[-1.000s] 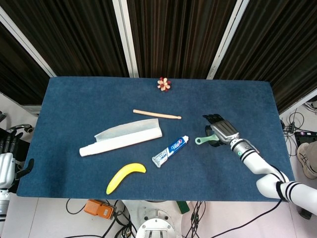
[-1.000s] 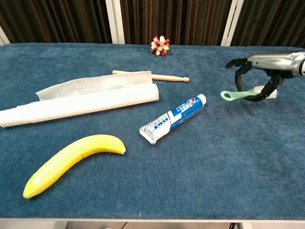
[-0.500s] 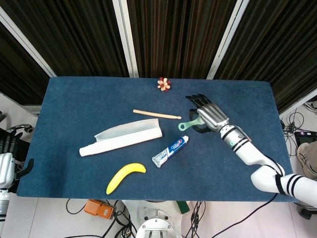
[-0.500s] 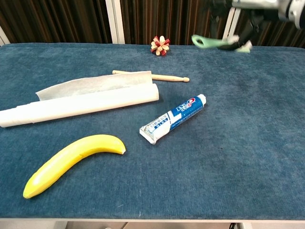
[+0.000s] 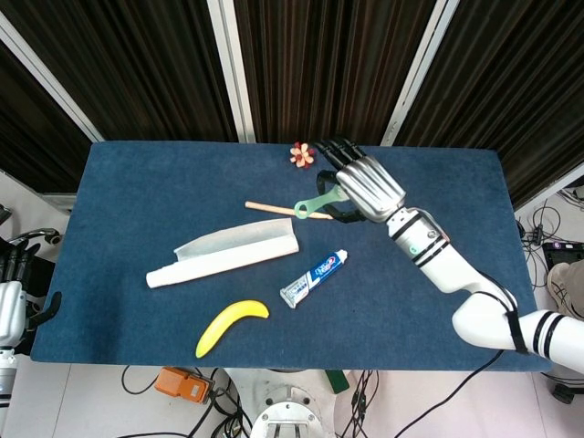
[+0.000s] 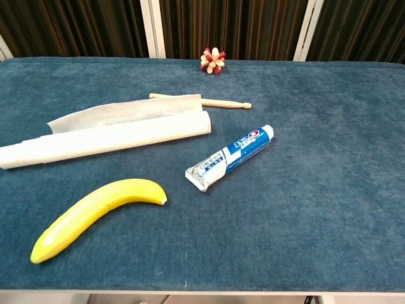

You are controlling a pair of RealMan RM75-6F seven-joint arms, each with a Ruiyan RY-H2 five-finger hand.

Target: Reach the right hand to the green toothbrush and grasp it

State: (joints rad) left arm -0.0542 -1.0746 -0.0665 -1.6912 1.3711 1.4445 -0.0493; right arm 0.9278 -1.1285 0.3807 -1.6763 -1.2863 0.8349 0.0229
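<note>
while my right hand [image 5: 365, 187] grips the green toothbrush [image 5: 315, 203], it hangs above the far middle of the blue table [image 5: 137, 182], the brush's handle end poking out to the left over the wooden stick [image 5: 287, 212]. my left hand [image 5: 11, 301] sits off the table's left edge; i cannot tell how its fingers lie. on the cloth lie a paper roll [image 6: 104, 136], a toothpaste tube [image 6: 229, 157], a banana [image 6: 95, 215] and a small red-and-cream toy [image 6: 212, 61] at the far edge.

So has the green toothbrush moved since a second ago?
Yes. Held by the right hand, the green toothbrush went up-left, from beside the toothpaste to over the wooden stick.
</note>
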